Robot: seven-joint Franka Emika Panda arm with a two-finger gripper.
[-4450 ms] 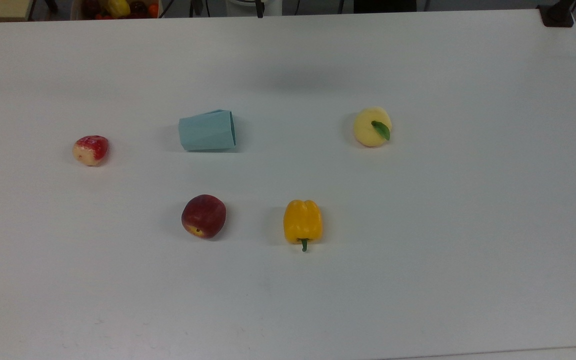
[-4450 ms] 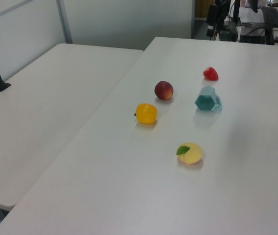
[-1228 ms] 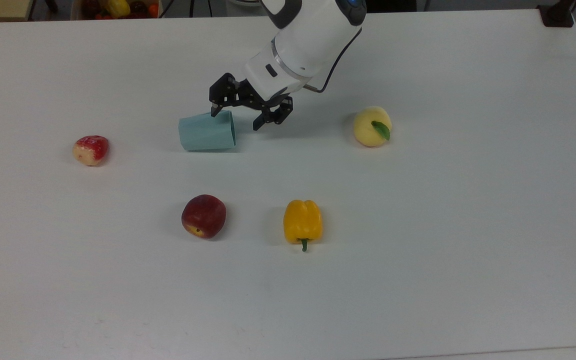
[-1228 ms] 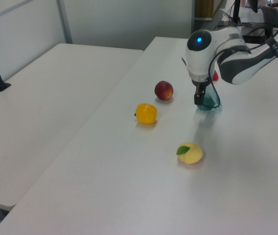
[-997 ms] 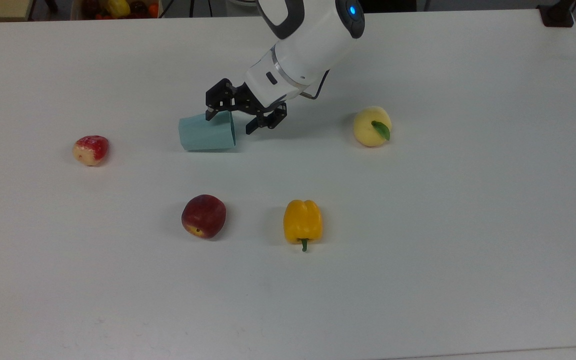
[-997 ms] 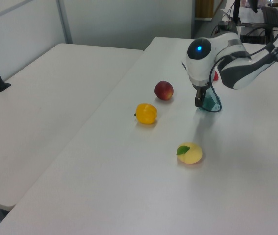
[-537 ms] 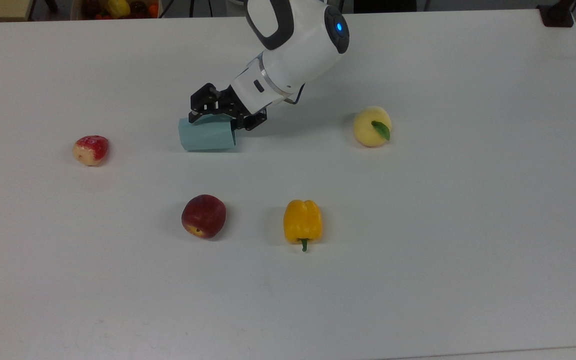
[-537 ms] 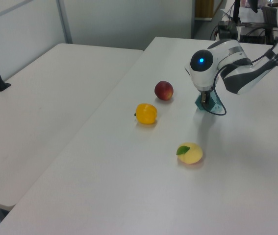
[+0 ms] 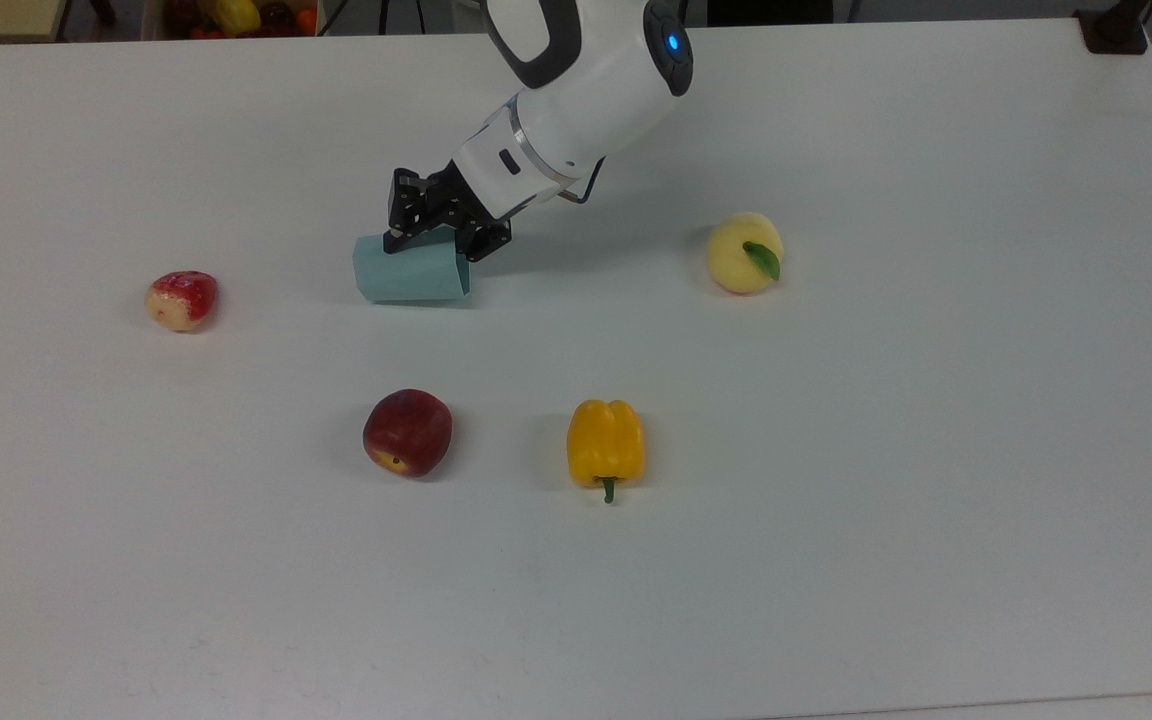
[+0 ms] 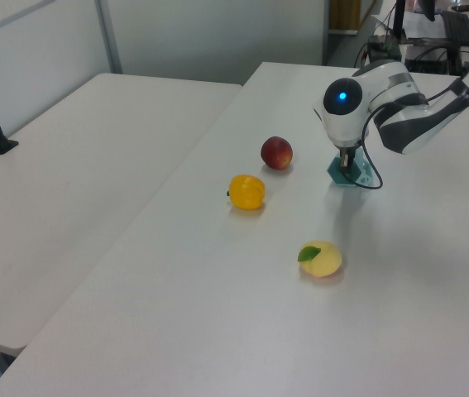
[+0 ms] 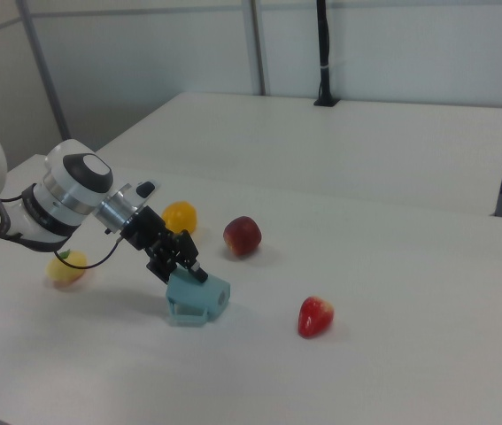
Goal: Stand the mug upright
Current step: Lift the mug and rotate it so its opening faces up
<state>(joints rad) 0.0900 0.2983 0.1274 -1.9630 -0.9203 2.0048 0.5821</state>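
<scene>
Jaws grip the tilted mug on a white table.

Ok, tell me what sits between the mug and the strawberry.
Nothing: in the top view, bare white table runs from the mug to the strawberry. The right view shows the same empty stretch.

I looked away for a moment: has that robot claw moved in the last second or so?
Yes. In the top view the gripper has slid toward the top view's left, farther from the yellow fruit, and now sits over the mug.
</scene>
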